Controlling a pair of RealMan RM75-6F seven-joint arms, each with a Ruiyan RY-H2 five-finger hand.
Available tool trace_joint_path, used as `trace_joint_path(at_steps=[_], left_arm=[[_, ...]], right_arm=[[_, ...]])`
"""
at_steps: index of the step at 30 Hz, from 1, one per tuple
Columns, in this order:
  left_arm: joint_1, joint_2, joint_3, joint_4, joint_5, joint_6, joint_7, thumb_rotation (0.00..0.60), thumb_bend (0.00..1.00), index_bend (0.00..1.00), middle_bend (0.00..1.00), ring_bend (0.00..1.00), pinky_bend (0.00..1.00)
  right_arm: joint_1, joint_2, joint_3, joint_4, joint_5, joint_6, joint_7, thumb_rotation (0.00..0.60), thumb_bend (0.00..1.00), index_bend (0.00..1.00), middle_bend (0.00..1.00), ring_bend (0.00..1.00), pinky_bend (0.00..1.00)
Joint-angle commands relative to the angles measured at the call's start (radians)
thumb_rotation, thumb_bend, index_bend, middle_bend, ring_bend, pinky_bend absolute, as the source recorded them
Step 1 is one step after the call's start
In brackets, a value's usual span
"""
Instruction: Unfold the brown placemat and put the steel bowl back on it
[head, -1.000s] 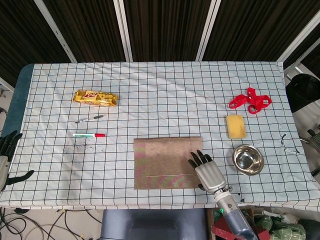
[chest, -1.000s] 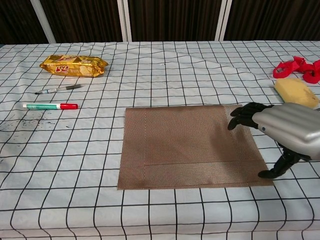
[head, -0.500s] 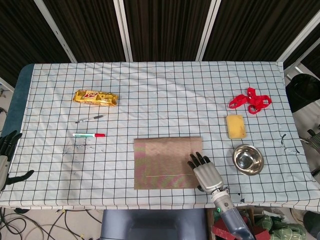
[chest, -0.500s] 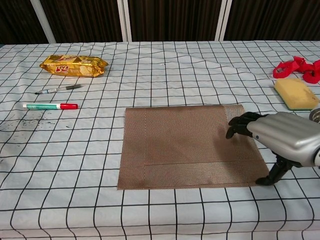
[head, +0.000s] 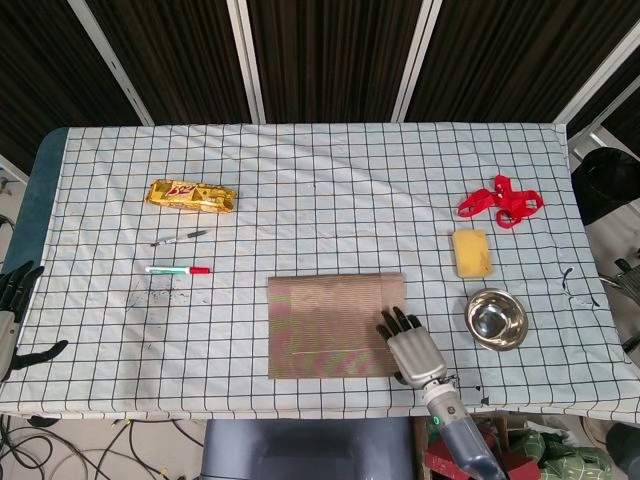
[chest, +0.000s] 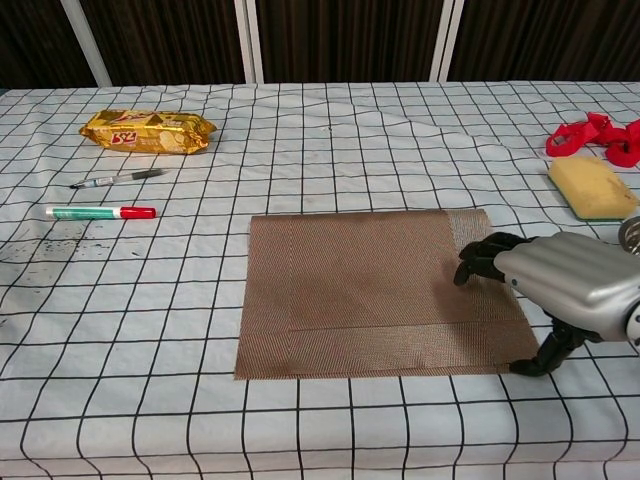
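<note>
Lying under the right hand (chest: 565, 290), fingers spread and gripping nothing: brown placemat's (chest: 370, 290) right edge.

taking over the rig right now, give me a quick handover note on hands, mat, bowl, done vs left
Right hand: over the right edge of the brown placemat, fingers curled down onto it, holding nothing that I can see.
Left hand: off the table's left edge, fingers apart, holding nothing.
The placemat lies near the front edge, still folded, with its woven border showing along its right and front edges.
Steel bowl: on the cloth to the right of the mat, apart from it.
Done: nothing visible yet.
Left: unfold the mat, then set the bowl on it.
</note>
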Motion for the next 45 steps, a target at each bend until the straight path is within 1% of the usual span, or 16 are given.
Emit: trace_joint_path(at_steps=[1, 5, 7, 10, 17, 22, 25, 28, 37, 42, 45], left_arm=[[0.000, 0.000, 0.000, 0.000, 0.000, 0.000, -0.001, 0.600, 0.01, 0.00, 0.00, 0.00, 0.01], [0.000, 0.000, 0.000, 0.000, 0.000, 0.000, -0.001, 0.600, 0.01, 0.00, 0.00, 0.00, 0.01], [0.000, 0.001, 0.000, -0.001, 0.000, 0.001, -0.002, 0.600, 0.01, 0.00, 0.00, 0.00, 0.01], [0.001, 0.001, -0.001, -0.001, -0.001, 0.001, -0.005, 0.600, 0.01, 0.00, 0.00, 0.00, 0.01], [0.000, 0.002, 0.000, -0.002, -0.001, -0.001, -0.008, 0.600, 0.01, 0.00, 0.00, 0.00, 0.01], [0.001, 0.003, 0.001, -0.003, 0.001, 0.001, -0.009, 0.600, 0.01, 0.00, 0.00, 0.00, 0.01], [0.001, 0.003, 0.001, -0.004, 0.001, 0.001, -0.008, 0.600, 0.01, 0.00, 0.00, 0.00, 0.01], [0.001, 0.003, 0.001, -0.003, 0.001, 0.001, -0.008, 0.600, 0.01, 0.00, 0.00, 0.00, 0.01], [0.002, 0.002, 0.000, -0.004, 0.000, 0.002, -0.010, 0.600, 0.01, 0.00, 0.00, 0.00, 0.01], [0.002, 0.002, -0.001, -0.005, -0.003, 0.001, -0.010, 0.600, 0.01, 0.00, 0.00, 0.00, 0.01], [0.002, 0.001, 0.000, -0.005, -0.003, 0.000, -0.009, 0.600, 0.01, 0.00, 0.00, 0.00, 0.01]], right_arm=[[0.002, 0.000, -0.002, -0.002, 0.006, 0.001, -0.002, 0.600, 0.03, 0.23, 0.07, 0.04, 0.18], [0.007, -0.005, -0.004, 0.004, 0.013, 0.002, -0.003, 0.600, 0.04, 0.23, 0.07, 0.04, 0.18], [0.009, -0.010, -0.005, 0.011, 0.016, 0.000, 0.001, 0.600, 0.06, 0.23, 0.07, 0.04, 0.18], [0.012, -0.015, -0.007, 0.023, 0.012, -0.001, 0.018, 0.600, 0.13, 0.23, 0.07, 0.04, 0.18], [0.012, -0.018, -0.014, 0.048, -0.014, 0.001, 0.070, 0.600, 0.22, 0.23, 0.07, 0.04, 0.18], [0.012, -0.016, -0.022, 0.049, -0.036, 0.000, 0.105, 0.600, 0.34, 0.25, 0.08, 0.04, 0.18], [0.011, -0.015, -0.025, 0.052, -0.058, 0.004, 0.130, 0.600, 0.38, 0.25, 0.09, 0.04, 0.18], [0.011, -0.019, -0.024, 0.065, -0.069, 0.006, 0.150, 0.600, 0.40, 0.26, 0.09, 0.04, 0.18], [0.013, -0.040, -0.018, 0.111, -0.066, -0.008, 0.197, 0.600, 0.41, 0.28, 0.09, 0.04, 0.18], [0.018, -0.045, -0.004, 0.137, -0.050, -0.017, 0.209, 0.600, 0.41, 0.28, 0.09, 0.04, 0.18], [0.019, -0.045, 0.000, 0.147, -0.043, -0.020, 0.216, 0.600, 0.45, 0.29, 0.09, 0.05, 0.18]])
